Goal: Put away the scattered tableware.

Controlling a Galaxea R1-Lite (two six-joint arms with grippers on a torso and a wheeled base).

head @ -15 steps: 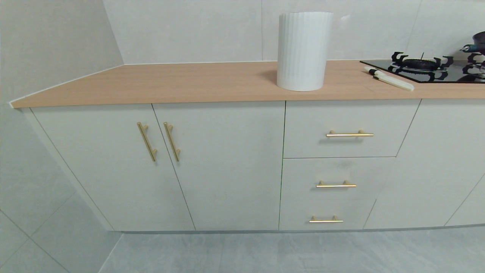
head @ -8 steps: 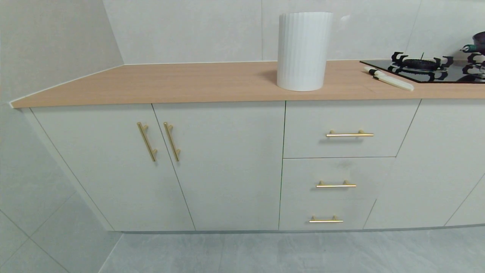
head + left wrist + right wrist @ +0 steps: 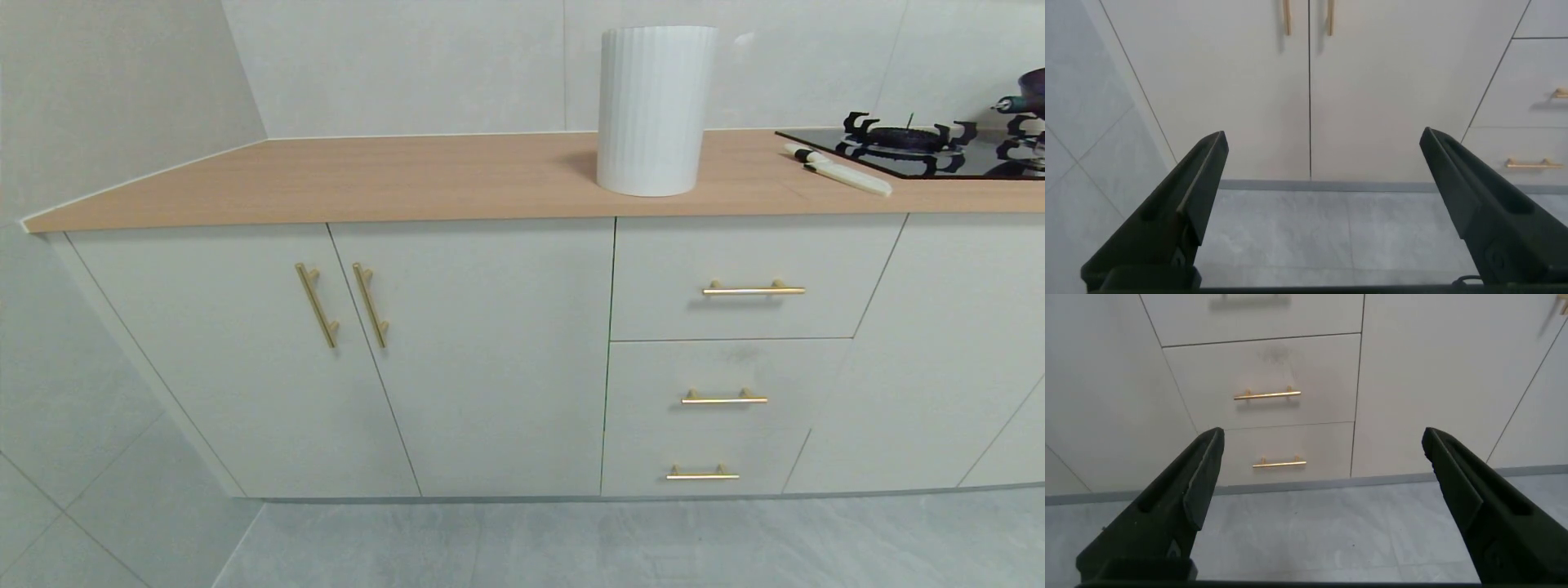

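Note:
A cream-handled knife (image 3: 837, 169) lies on the wooden countertop (image 3: 392, 175) at the right, by the stove's edge. A tall ribbed white container (image 3: 651, 110) stands upright on the counter to its left. My left gripper (image 3: 1319, 147) is open, held low over the floor and facing the double cabinet doors (image 3: 1309, 82). My right gripper (image 3: 1323, 445) is open too, low in front of the lower drawers (image 3: 1267, 380). Both hold nothing.
A black gas stove (image 3: 922, 147) sits at the counter's right end with a dark pot (image 3: 1033, 86) at the edge. Below are two doors with gold handles (image 3: 343, 304) and three drawers (image 3: 735, 286). A wall (image 3: 98, 90) closes the left side. Grey tiled floor (image 3: 571, 543) lies in front.

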